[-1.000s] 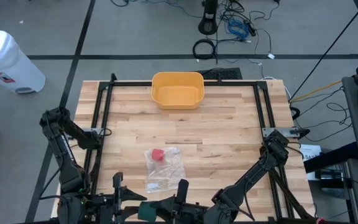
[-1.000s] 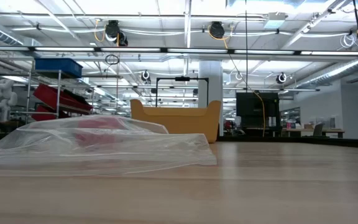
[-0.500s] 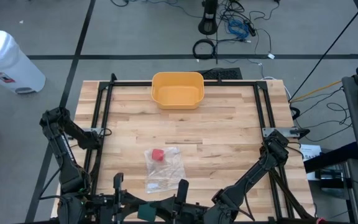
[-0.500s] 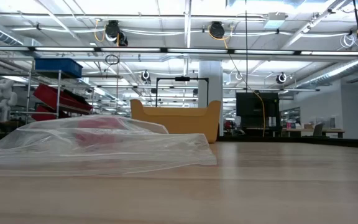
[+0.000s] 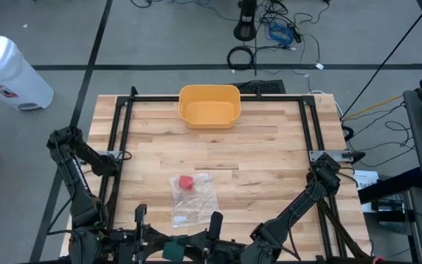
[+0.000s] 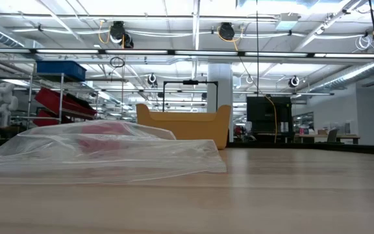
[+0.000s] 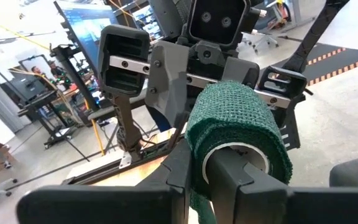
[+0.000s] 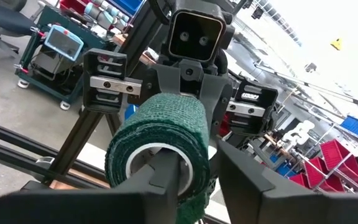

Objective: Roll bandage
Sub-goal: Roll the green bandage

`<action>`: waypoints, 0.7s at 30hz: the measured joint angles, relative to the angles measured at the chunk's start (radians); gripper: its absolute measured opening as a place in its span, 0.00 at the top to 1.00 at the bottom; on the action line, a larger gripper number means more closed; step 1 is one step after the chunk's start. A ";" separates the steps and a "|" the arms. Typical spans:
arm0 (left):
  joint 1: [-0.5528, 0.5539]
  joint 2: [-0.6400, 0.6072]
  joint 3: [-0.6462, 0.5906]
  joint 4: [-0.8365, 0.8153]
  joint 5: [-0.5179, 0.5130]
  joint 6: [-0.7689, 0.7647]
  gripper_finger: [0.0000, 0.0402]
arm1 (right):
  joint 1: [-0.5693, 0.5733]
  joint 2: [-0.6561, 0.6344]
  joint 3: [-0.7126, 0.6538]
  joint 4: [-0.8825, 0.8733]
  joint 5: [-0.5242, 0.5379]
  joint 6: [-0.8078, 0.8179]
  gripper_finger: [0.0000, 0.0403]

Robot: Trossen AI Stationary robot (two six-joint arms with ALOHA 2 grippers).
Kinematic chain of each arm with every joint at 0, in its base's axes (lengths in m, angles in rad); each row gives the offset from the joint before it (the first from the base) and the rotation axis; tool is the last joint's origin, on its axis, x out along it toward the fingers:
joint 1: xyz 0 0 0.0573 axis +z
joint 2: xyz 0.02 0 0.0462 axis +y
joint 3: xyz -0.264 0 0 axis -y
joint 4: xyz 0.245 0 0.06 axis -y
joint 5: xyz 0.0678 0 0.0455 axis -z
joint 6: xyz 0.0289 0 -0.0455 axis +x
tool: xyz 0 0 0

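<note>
At the table's near edge, the left gripper [image 7: 219, 177] is clamped on the green woven bandage roll [image 7: 238, 130], which sits between both arms; the right gripper [image 8: 194, 171] fingers straddle it, grip state undeterminable.

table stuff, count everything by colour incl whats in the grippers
yellow: 1, the bin
red: 1, the small block inside the bag
clear: 1, the plastic bag
green: 1, the bandage roll, held between both grippers off the table's near edge
total: 4
</note>
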 joint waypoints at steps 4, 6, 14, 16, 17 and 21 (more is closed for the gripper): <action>0.000 0.000 0.000 0.000 0.005 0.000 0.90 | 0.003 0.000 0.000 0.001 0.002 0.014 0.70; 0.000 0.000 0.000 0.000 0.005 -0.001 0.90 | 0.005 0.000 0.000 0.001 0.006 0.015 0.66; 0.000 0.000 0.000 0.000 0.005 -0.001 0.90 | 0.033 0.000 0.000 0.003 0.107 -0.031 0.59; 0.000 0.000 0.000 0.002 0.004 -0.001 0.90 | 0.041 0.000 0.000 0.018 0.104 -0.034 0.58; 0.000 0.000 0.000 0.001 0.003 -0.001 0.90 | 0.047 0.000 0.000 0.023 0.103 -0.034 0.58; 0.000 0.000 0.000 0.002 0.000 -0.001 0.90 | 0.067 0.000 0.000 0.022 0.133 -0.032 0.58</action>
